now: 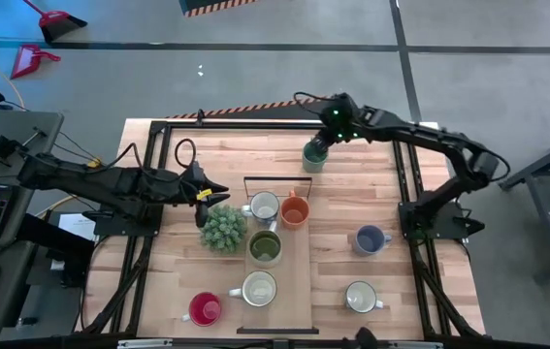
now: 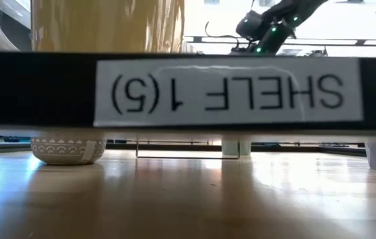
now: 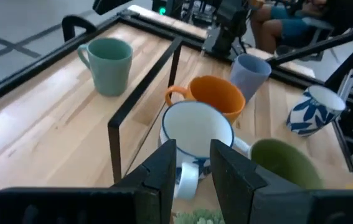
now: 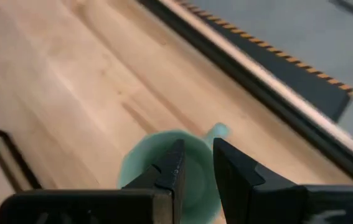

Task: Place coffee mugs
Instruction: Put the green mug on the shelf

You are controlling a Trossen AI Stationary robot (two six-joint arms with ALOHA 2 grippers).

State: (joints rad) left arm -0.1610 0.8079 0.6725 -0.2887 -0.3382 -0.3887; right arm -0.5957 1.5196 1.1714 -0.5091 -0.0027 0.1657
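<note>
Eight mugs show from above on the wooden table [image 1: 352, 184]. The teal green mug [image 1: 313, 154] stands at the far edge, right of centre, and the right gripper [image 1: 319, 145] is directly over it. In the right wrist view its two dark fingers [image 4: 171, 168] hover above the mug's rim, one over the bowl and one outside the wall — the gap between them is narrow, and they do not pinch the wall.

The left gripper [image 1: 218, 191] reaches in from the left, just above the spiky potted plant [image 1: 224, 229]. Its jaws stand slightly apart with nothing between them, and they point at the cream-white mug [image 1: 264, 206] with a blue rim line, which sits just ahead of them.

Inside the thin black wire frame [image 1: 276, 178] in the middle — on a lighter board — stand that mug, the orange mug [image 1: 295, 210] touching its right side, the olive green mug [image 1: 264, 247] nearer, and a second cream-white mug [image 1: 258, 289] nearest. The red mug [image 1: 205, 308] sits near left, the blue-grey mug [image 1: 369, 238] to the right, the patterned mug [image 1: 361, 297] near right.
</note>
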